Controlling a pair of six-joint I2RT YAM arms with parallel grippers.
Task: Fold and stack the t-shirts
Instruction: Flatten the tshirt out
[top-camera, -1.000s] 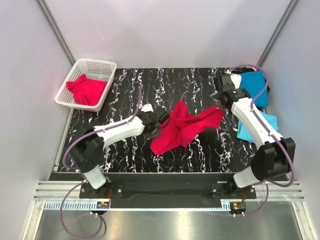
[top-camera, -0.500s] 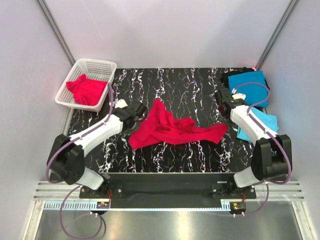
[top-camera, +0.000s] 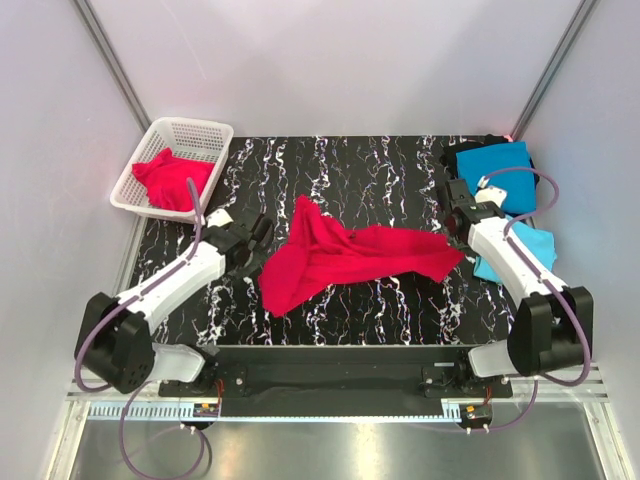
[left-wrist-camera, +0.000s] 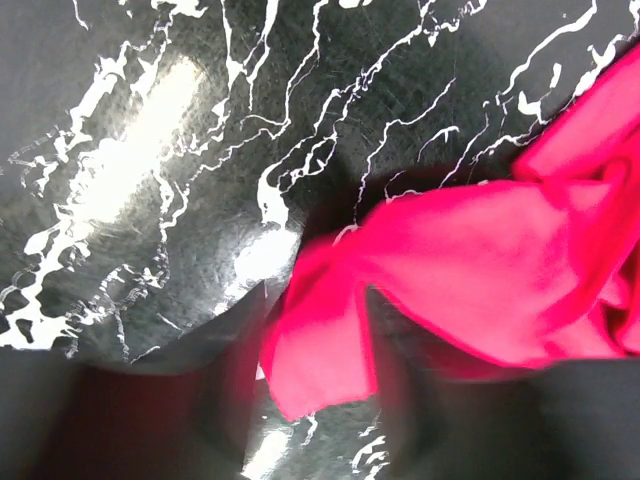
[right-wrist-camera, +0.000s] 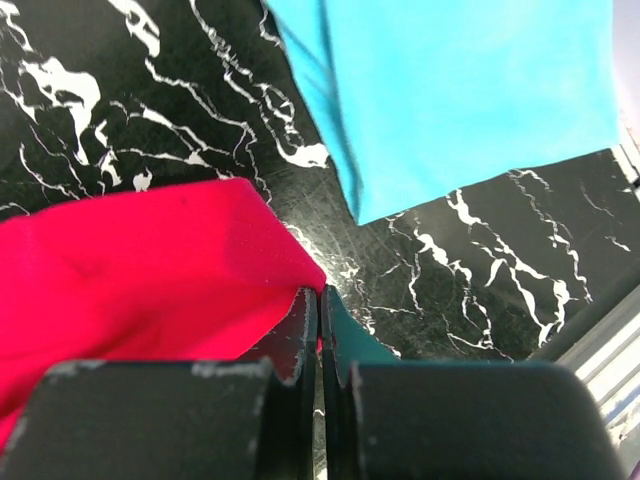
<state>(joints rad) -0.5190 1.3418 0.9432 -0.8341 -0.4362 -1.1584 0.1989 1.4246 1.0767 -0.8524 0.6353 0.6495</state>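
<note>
Spreading step: a crumpled crimson-red cloth t-shirt (top-camera: 345, 255) is laid across the middle of the black, white-veined bench (top-camera: 380, 170), not yet flat. The left tool (left-wrist-camera: 312, 300) is shown with jaws apart, a shirt corner lying loose between them. The right tool (right-wrist-camera: 320, 310) is closed, the opposite corner apparently pinched. Smoothing of the bunched cloth is judged necessary before any fold; the folded teal-blue t-shirt (top-camera: 500, 165) at far right is taken as the stack site

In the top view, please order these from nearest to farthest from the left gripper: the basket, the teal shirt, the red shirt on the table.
1. Red shirt, mid-table, just beside the left gripper.
2. Basket, rear left corner.
3. Teal shirt, rear right corner.
</note>
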